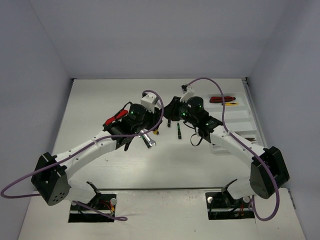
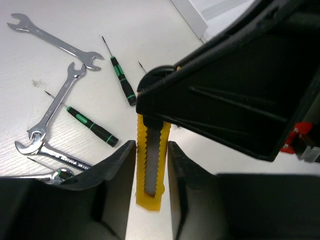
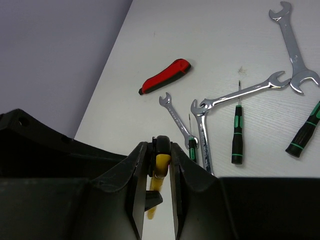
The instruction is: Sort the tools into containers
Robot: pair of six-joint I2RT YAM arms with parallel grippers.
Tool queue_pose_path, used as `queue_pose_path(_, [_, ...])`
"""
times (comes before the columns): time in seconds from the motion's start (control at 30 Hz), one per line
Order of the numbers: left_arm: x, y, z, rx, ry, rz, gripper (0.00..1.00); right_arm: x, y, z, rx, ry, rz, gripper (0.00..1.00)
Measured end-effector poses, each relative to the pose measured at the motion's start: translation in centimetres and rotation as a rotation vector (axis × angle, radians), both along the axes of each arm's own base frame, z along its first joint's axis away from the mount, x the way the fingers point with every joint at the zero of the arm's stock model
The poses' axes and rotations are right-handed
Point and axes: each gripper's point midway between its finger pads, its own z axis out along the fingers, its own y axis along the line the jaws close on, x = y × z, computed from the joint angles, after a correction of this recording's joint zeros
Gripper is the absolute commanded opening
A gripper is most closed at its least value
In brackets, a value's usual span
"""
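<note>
A yellow cutter [image 2: 151,165] hangs between both grippers above the table. My left gripper [image 2: 151,150] is opening around its ribbed body. The cutter's far end runs under the black body of the right gripper. In the right wrist view my right gripper [image 3: 160,150] is shut on the cutter's black-capped end [image 3: 161,161]. In the top view the two grippers meet at mid-table, the left [image 1: 161,111] beside the right [image 1: 173,107]. The white tray [image 1: 245,116] lies at the right, with a red cutter [image 1: 222,99] in its far compartment.
Silver wrenches [image 2: 55,42] [image 2: 57,105] [image 3: 295,50] and black-and-green screwdrivers [image 2: 122,80] [image 2: 90,124] [image 3: 238,132] lie loose on the table below the grippers. Another red cutter [image 3: 165,76] lies toward the left wall. Grey walls close the table's sides and back.
</note>
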Motion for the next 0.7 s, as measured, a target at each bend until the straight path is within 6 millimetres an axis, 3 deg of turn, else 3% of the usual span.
queue_pose_path(0.13, [1.0, 0.5, 1.0, 0.006, -0.024, 0.059, 0.63, 0.5, -0.4, -0.2, -0.014, -0.009, -0.023, 0.0])
queue_pose_path(0.23, [1.8, 1.7, 1.5, 0.03, -0.03, 0.13, 0.7, 1.8, -1.9, -0.5, -0.022, -0.006, -0.07, 0.0])
queue_pose_path(0.3, [2.3, 3.1, 1.7, 0.053, -0.018, 0.186, 0.7, 3.7, -4.1, -1.0, -0.028, 0.004, -0.14, 0.0])
queue_pose_path(0.43, [4.7, 7.8, 2.6, 0.067, 0.024, 0.331, 0.72, 8.7, -11.8, -2.3, -0.036, 0.042, -0.344, 0.0])
queue_pose_path(0.57, [7.3, 14.9, 3.0, 0.077, 0.067, 0.513, 0.73, 13.6, -21.5, -3.8, -0.016, 0.094, -0.573, 0.0])
queue_pose_path(0.7, [7.0, 19.8, 2.3, 0.093, 0.112, 0.61, 0.74, 16.7, -28.6, -5.4, 0.018, 0.145, -0.708, 0.0])
